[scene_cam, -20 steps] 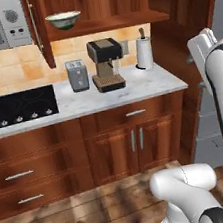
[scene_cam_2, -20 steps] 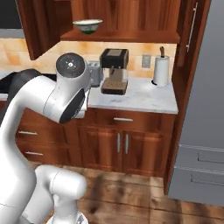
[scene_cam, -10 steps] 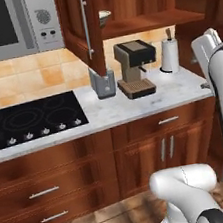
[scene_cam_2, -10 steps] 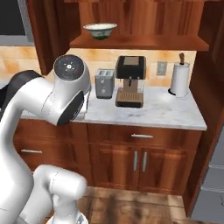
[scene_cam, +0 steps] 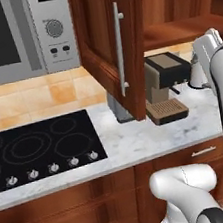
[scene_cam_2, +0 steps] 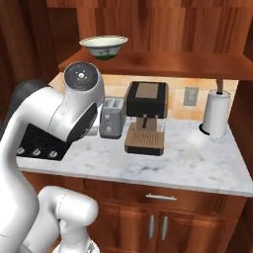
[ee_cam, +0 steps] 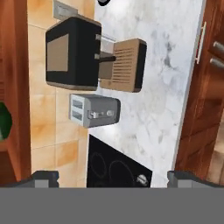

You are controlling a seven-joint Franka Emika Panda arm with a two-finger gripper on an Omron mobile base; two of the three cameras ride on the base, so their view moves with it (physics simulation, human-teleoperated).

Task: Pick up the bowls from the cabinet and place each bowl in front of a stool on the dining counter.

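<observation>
A white bowl with green decoration point(scene_cam_2: 104, 47) stands on the open shelf of the reddish-brown cabinet point(scene_cam_2: 163, 64). The cabinet's door point(scene_cam: 105, 48) hangs open, its silver bar handle point(scene_cam: 121, 54) facing me. In the hand view a green sliver of the bowl point(ee_cam: 3, 121) shows at the left edge, beside the shelf. My gripper point(ee_cam: 113, 178) is open with nothing between its fingertips point(ee_cam: 43, 178), and it looks down over the worktop, well apart from the bowl. The stool and the dining counter are out of view.
On the marble worktop point(scene_cam_2: 188, 163) stand a grey toaster point(scene_cam_2: 111, 118), a black coffee machine point(scene_cam_2: 146, 116) and a paper towel roll point(scene_cam_2: 216, 113). A black stove point(scene_cam: 38, 147) lies to the left, with a microwave point(scene_cam: 16, 36) above it. Drawers point(scene_cam_2: 160, 197) are below.
The base has driven closer to the worktop, so both base views have shifted and everything looks larger. The gripper has stayed open.
</observation>
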